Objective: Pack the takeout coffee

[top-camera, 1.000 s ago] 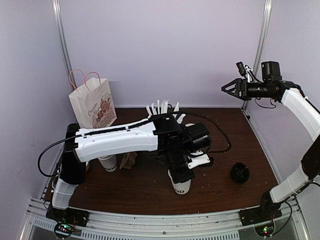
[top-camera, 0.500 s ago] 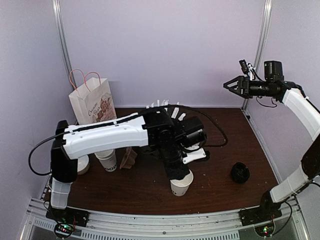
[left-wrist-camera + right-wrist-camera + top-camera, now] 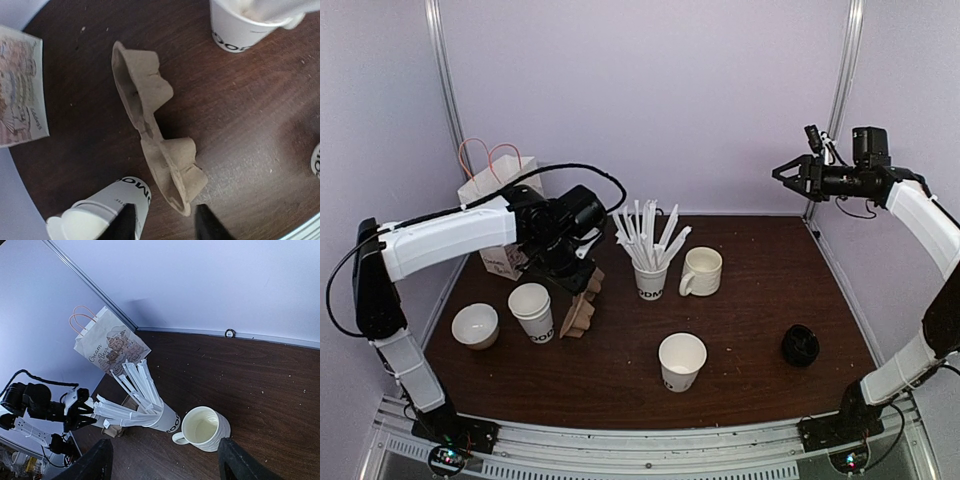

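The near cup (image 3: 681, 362) and left cups (image 3: 533, 311) stand upright, seemingly unlidded.

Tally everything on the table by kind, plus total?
Lidless white paper cups with black lettering: 3
White paper cup full of white sticks: 1
Cream ceramic mug: 1
White bowl: 1
Round black plastic lid: 1
Brown cardboard cup carrier: 1
White paper bag with pink handles: 1
Total: 9

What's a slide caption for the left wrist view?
Left gripper open over the brown pulp cup carrier, white paper cups beside it.
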Tool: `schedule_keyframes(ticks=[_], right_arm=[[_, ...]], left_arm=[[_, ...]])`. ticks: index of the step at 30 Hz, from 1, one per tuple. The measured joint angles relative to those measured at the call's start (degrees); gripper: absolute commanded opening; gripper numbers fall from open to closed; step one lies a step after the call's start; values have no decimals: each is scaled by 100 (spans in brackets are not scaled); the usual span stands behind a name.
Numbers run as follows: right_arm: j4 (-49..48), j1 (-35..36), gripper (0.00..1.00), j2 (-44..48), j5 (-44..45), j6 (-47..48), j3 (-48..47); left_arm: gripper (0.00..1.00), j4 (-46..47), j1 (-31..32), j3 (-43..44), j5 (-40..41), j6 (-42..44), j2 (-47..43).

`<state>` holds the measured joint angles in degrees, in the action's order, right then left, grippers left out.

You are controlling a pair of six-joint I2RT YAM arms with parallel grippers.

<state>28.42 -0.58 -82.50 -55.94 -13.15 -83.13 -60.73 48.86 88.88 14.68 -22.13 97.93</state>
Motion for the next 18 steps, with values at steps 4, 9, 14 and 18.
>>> schedule_keyframes(ticks=[4, 9, 14, 18], right_arm=[[-20, -22, 75, 2, -4, -44, 28], [-50, -44, 75, 52, -26, -59, 66], [-87, -70, 75, 61, -44, -81, 101], [-103, -85, 75, 61, -61, -81, 101]], left_arm=[[8, 267, -302, -72, -28, -7, 509], [0, 330, -413, -72, 2, 31, 756], [0, 367, -413, -72, -61, 83, 859], [0, 431, -413, -72, -295, 103, 999]])
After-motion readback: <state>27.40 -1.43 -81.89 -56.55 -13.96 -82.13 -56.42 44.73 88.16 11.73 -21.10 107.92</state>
